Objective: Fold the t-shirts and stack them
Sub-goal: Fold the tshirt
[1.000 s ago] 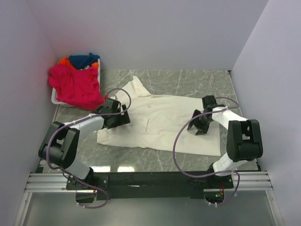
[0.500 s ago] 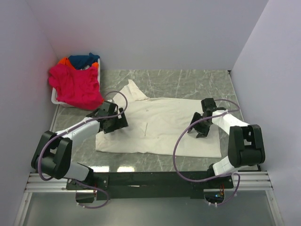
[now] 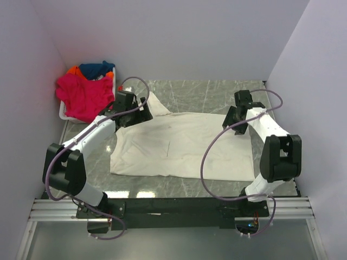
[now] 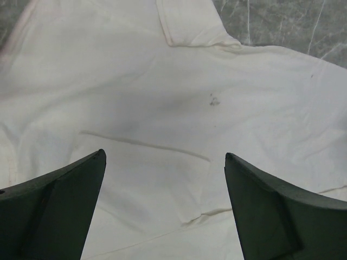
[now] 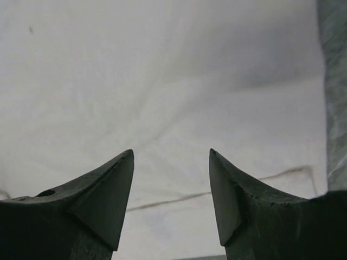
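Cream t-shirt (image 3: 184, 149) lies spread flat on the marble tabletop (image 3: 217, 89), long axis running left–right. Taking it as the reference for everything else.

- Its near edge faces the arm bases, with no gripper on it.
- Mid-panel: one short crease, otherwise fairly smooth.
- Far edge: both grippers are here, one per end of the long axis.
- Left gripper (image 3: 142, 110) is over the far-left corner, at the root of the sleeve (image 3: 155, 102) that pokes out past the far edge. Jaws spread wide, nothing between them. Its wrist view shows bare cloth below and the sleeve straight ahead of the fingertips.
- Right gripper (image 3: 232, 116) is over the far-right corner. Jaws apart with a narrower gap than the left, nothing pinched. Its wrist view shows plain cloth underneath, with the shirt's side edge and marble just off to one side.
- Neither set of tips touches the cloth.

Key relation: the far edge lies right under both sets of jaws, so neither arm has to cross over. My read is that next comes a paired pinch on the far corners, then a fold toward the near edge. The sleeve is nearer the left arm. The risk there is catching the sleeve only and missing the body.

Beyond the far-left corner is the white basket (image 3: 61, 115). A magenta t-shirt (image 3: 87, 100) is draped over its near rim, with the orange t-shirt (image 3: 72, 70) and dark blue t-shirt (image 3: 96, 69) behind. Nothing stacked yet.
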